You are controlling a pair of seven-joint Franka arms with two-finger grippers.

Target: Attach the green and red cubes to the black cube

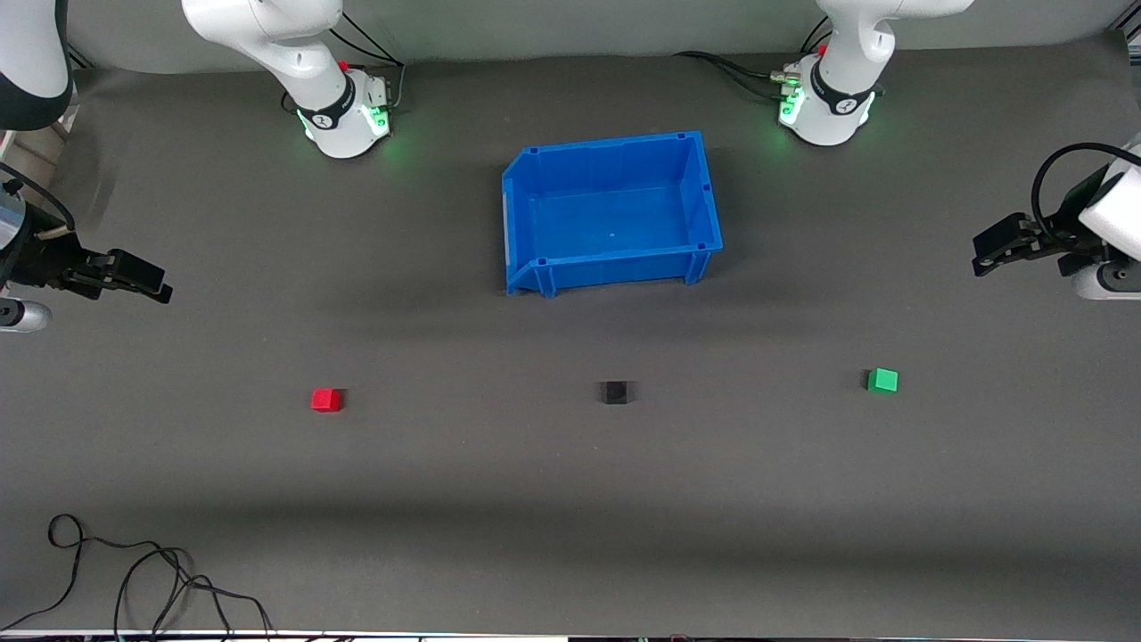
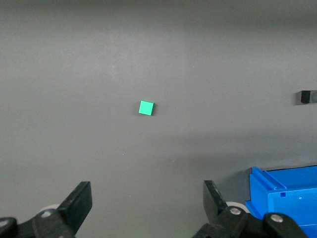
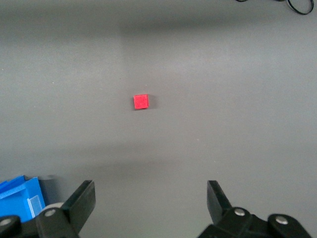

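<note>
Three small cubes lie in a row on the grey table, nearer the front camera than the bin. The black cube (image 1: 614, 392) is in the middle, the red cube (image 1: 326, 399) toward the right arm's end, the green cube (image 1: 882, 381) toward the left arm's end. My left gripper (image 1: 985, 252) is open and empty, up in the air at its end of the table; its wrist view shows the green cube (image 2: 146, 107) and the black cube (image 2: 308, 96). My right gripper (image 1: 156, 283) is open and empty at its end; its wrist view shows the red cube (image 3: 141, 101).
An empty blue bin (image 1: 535, 183) stands mid-table between the two arm bases, also at the edge of both wrist views. Loose black cables (image 1: 134, 580) lie at the table's front corner toward the right arm's end.
</note>
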